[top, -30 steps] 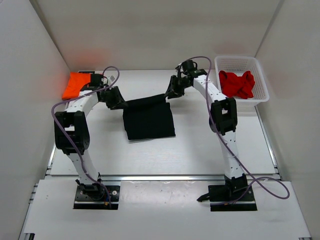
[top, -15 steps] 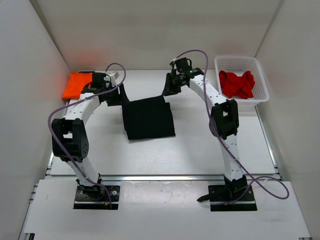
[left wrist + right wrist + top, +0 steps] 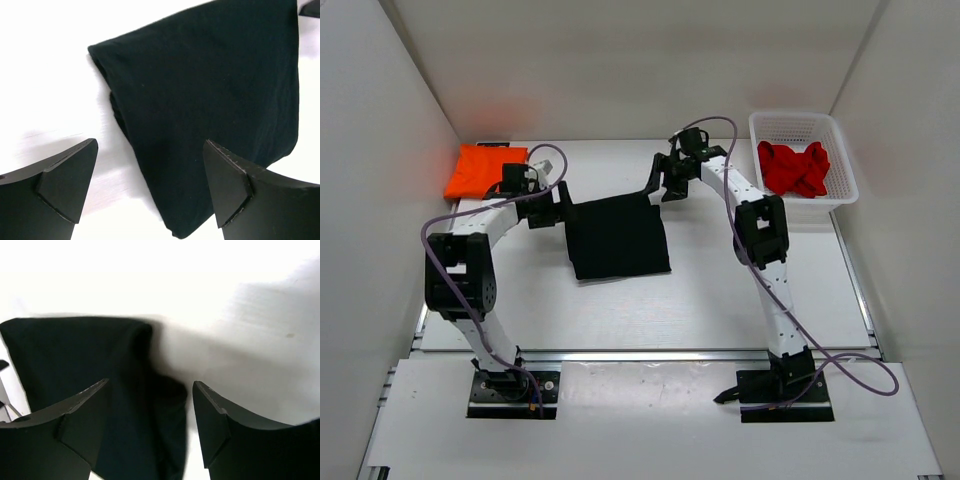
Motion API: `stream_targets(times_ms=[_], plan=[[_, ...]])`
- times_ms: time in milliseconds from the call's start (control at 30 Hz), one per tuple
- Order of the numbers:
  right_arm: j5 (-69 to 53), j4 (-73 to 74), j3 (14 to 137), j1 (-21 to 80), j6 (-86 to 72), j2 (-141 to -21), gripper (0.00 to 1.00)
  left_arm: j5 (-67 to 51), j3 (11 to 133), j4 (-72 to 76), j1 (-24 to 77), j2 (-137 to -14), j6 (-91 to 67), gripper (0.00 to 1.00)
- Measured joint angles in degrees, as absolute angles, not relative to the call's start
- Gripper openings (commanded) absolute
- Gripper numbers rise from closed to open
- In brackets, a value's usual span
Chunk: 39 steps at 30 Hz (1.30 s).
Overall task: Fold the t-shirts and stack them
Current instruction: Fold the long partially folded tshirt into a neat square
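The black t-shirt [image 3: 617,238] lay folded into a flat rectangle at the centre of the desk [image 3: 720,300]; the orange t-shirt [image 3: 483,170] sat folded at the upper left, probably as the base of the stack; the red t-shirt [image 3: 793,167] lay crumpled in the white basket [image 3: 840,140] at the upper right, not yet folded. The left hand [image 3: 550,205] hung by the black shirt's upper-left corner and the right hand [image 3: 662,186] by its upper-right corner, one at each corner so the fold would land square; both had their fingers apart with nothing gripped, the cloth lying free beneath. A second earlier the two hands had held that far edge raised and stretched between them; it was now laid down and released.
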<state>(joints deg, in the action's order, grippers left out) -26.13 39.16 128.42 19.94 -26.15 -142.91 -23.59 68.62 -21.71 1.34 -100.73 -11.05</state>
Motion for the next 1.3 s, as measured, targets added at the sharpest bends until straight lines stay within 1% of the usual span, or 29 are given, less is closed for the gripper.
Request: stream_targets(times_ms=[100,233,267,300,333,367,400,500,533,567,600,633,700,933,1300], plan=[[-27.29,38.87,130.89,19.4,-26.61,-146.06,0.62,-24.6,67.13,-20.01,1.48,-101.86,-11.75,0.97],[-29.63,39.2,139.0,19.55,-27.16,-151.7,0.62,-25.02,66.76,-18.55,1.5,-103.9,-12.53,0.98],[-29.98,39.35,141.34,19.7,-27.27,-153.1,0.59,-25.04,66.76,-18.39,1.43,-104.16,-12.58,0.98],[-30.5,39.72,144.7,19.81,-27.51,-154.91,0.55,-25.06,66.76,-18.22,1.3,-104.29,-12.71,0.98],[-30.87,39.75,147.02,19.86,-27.66,-156.22,0.48,-25.06,66.76,-18.0,1.21,-104.31,-12.75,0.98],[-31.29,40.21,149.47,19.86,-27.97,-157.56,0.44,-25.08,66.76,-17.8,1.13,-104.31,-12.8,0.97],[-31.86,40.77,151.96,19.88,-28.47,-158.89,0.39,-25.15,66.76,-17.65,0.99,-104.31,-12.84,0.98],[-33.36,42.78,157.36,19.99,-29.08,-162.12,0.31,-25.36,66.76,-17.54,0.78,-104.36,-13.04,0.98],[-33.69,43.38,158.12,20.05,-29.08,-162.74,0.19,-25.47,66.76,-17.52,0.64,-104.38,-13.17,0.98],[-34.0,44.23,158.5,20.08,-29.17,-163.11,0.13,-25.61,66.76,-17.54,0.49,-104.42,-13.19,0.98],[-34.2,45.01,158.5,20.08,-28.93,-163.24,0.0,-25.78,66.76,-17.52,0.47,-104.44,-13.3,0.98],[-34.44,45.98,158.6,20.08,-28.75,-163.48,0.0,-25.98,66.76,-17.52,0.45,-104.47,-13.41,0.97],[-34.41,47.64,158.74,20.08,-28.69,-163.61,0.0,-26.11,66.76,-17.52,0.45,-104.49,-13.58,0.98],[-32.1,50.81,159.02,19.75,-27.46,-162.23,0.0,-26.46,66.76,-17.54,0.89,-104.49,-13.63,0.98],[-25.8,54.89,159.52,20.34,-25.65,-148.73,0.0,-28.01,66.48,-17.52,1.67,-104.49,-14.24,0.98]])
